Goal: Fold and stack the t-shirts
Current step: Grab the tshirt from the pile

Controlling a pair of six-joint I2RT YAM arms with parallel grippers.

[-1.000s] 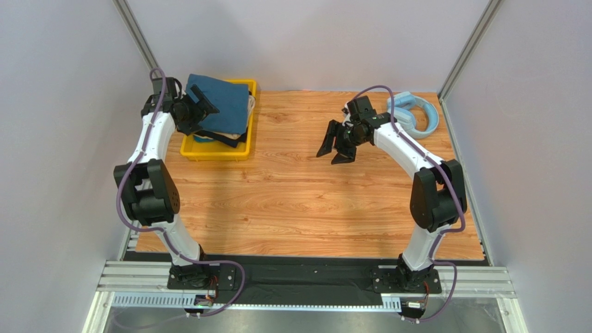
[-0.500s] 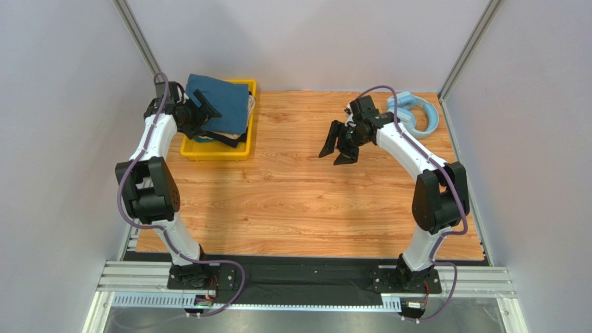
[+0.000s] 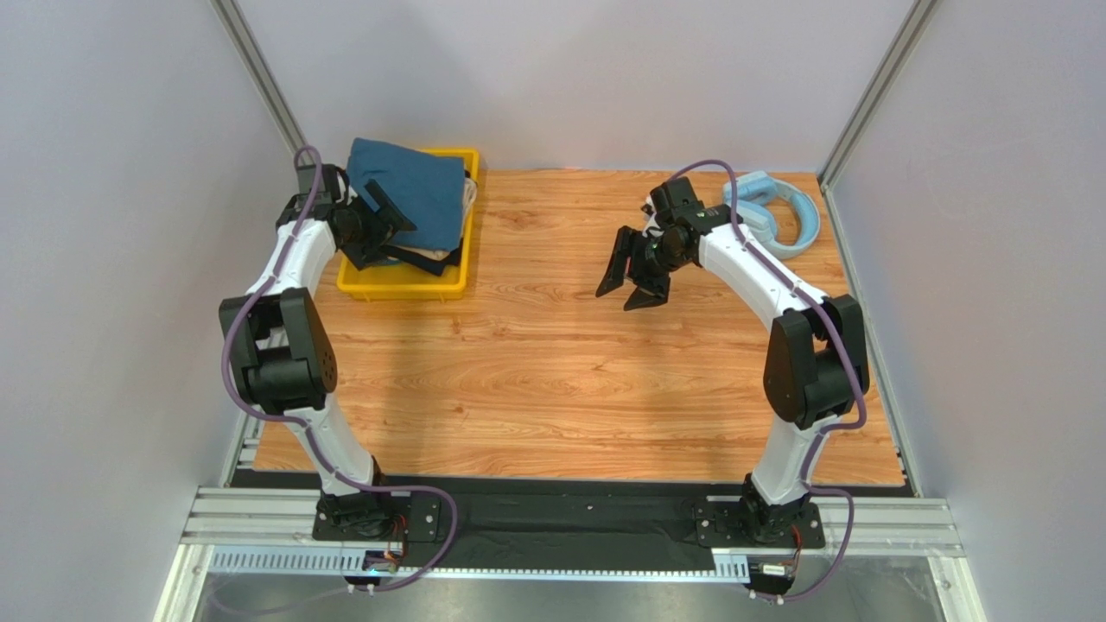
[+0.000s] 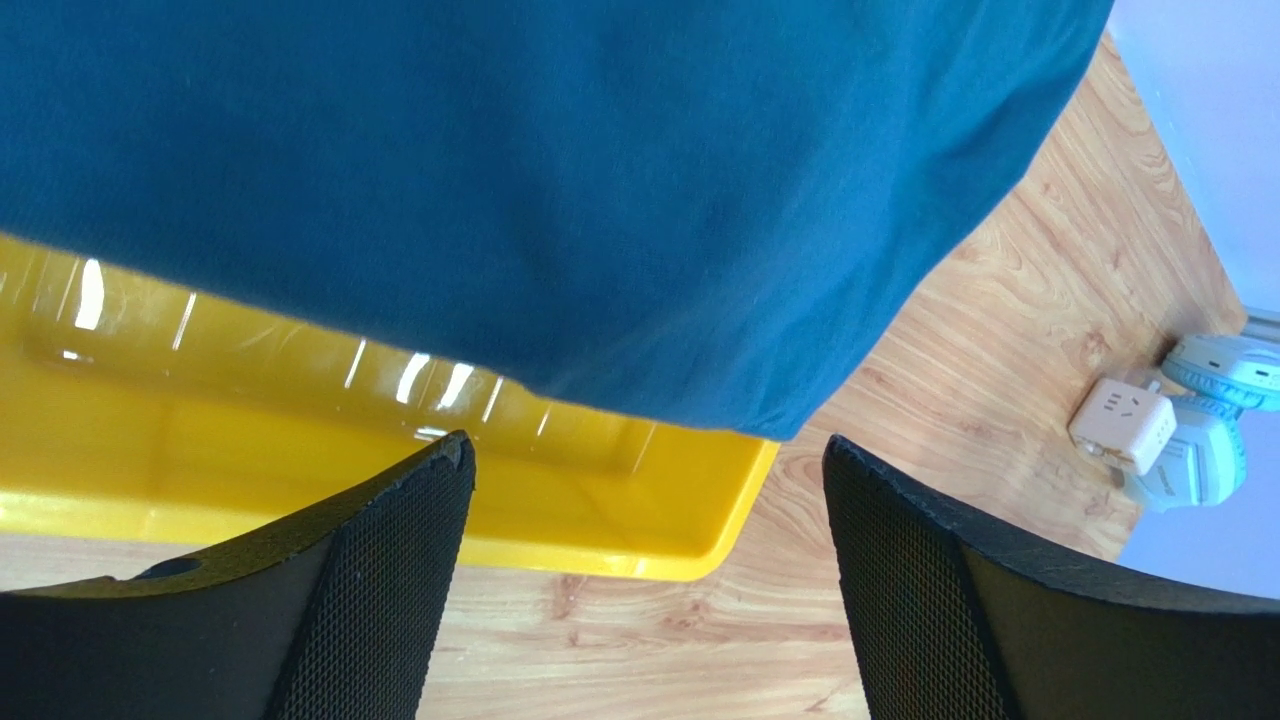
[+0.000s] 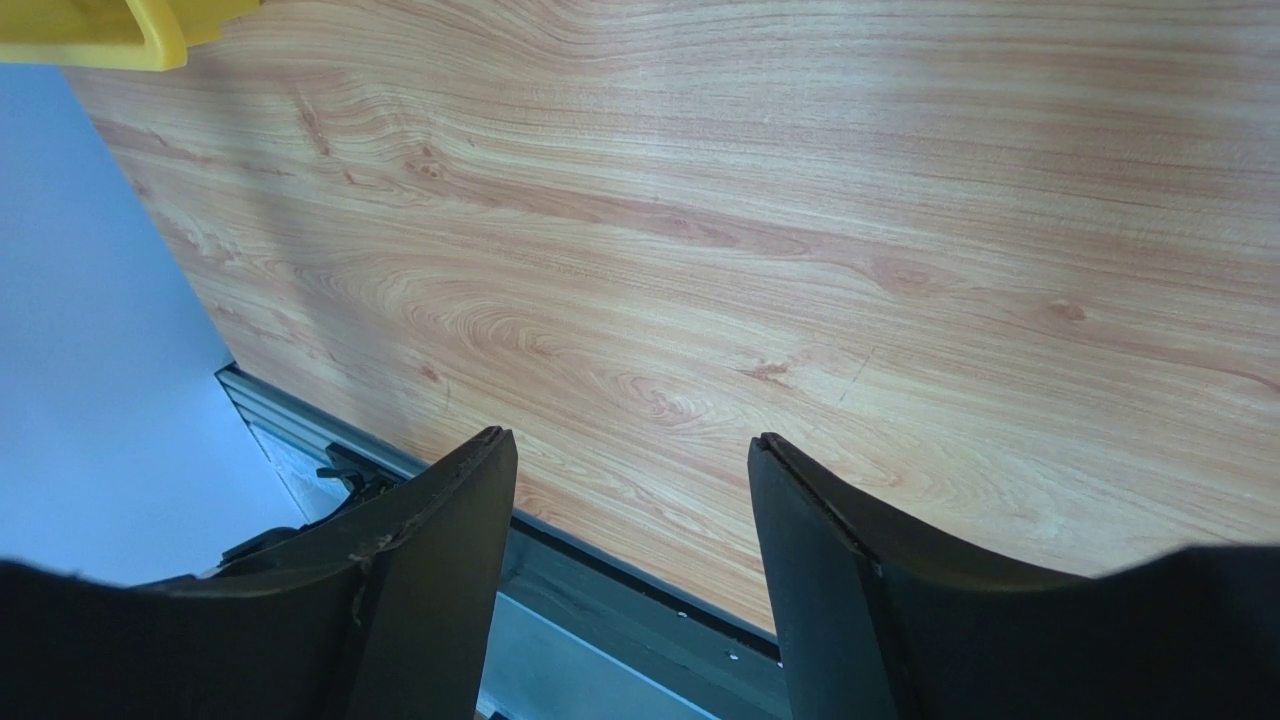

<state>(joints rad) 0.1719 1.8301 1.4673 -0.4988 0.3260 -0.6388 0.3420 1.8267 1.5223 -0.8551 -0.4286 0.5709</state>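
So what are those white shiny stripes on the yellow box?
Left wrist view: that is glare, light bouncing off the glossy inner wall of the yellow bin under the teal shirt. Right wrist view: the wooden table looks matte, with no such streaks.

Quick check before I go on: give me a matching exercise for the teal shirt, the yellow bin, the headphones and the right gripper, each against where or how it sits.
Things:
1. teal t-shirt
2. yellow bin
3. headphones
4. right gripper

Places or states:
A. far right corner of the table
B. open, above bare wood
C. piled on top of the bin
D. far left, under cloth

Pairs: 1-C, 2-D, 3-A, 4-B.
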